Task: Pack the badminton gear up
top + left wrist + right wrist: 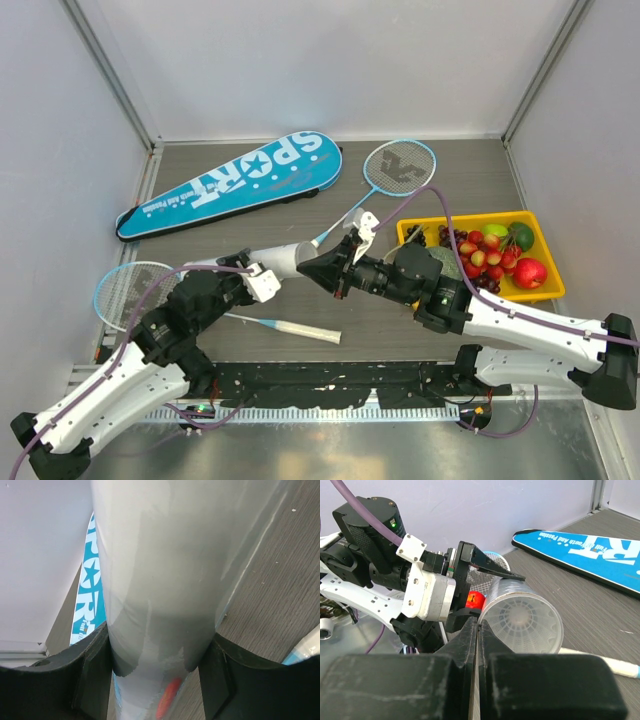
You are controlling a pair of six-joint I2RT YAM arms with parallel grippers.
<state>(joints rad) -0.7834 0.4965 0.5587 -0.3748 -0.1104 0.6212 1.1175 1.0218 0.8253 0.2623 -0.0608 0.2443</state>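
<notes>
While my left pincer [250, 270] is clamped across the long white tube [285, 258], which lies nearly level with its open mouth turned toward my other arm, my right pincer [306, 266] has its two fingers pressed together with nothing between them, its tip just beside that mouth. The overhead view gives me the layout that neither wrist camera can. The blue SPORT bag [235, 180] lies flat at the far left of the table [420, 320]. The far racket [400, 167] lies just right of it with its head toward the back. The near racket [130, 292] lies by my left arm with its pale handle [300, 331] pointing right. The yellow tray [552, 285] of fruit [490, 255] sits at the right, well apart from the tube. My left wrist camera shows only the grip itself: the tube [160, 580] fills the frame, wedged between my black fingers [87, 680], with a strip of the bag [92, 585] at the left and something red showing through the plastic low down. My right wrist camera alone looks into the tube [540, 602]. Inside sits a white, ribbed, fanned shape that looks like a shuttlecock [522, 622]. A small red patch on the tube shows just behind the rim, beside the left pincer [492, 592]. The closed tips of the right pincer [476, 627] sit at the rim's lower left edge.
</notes>
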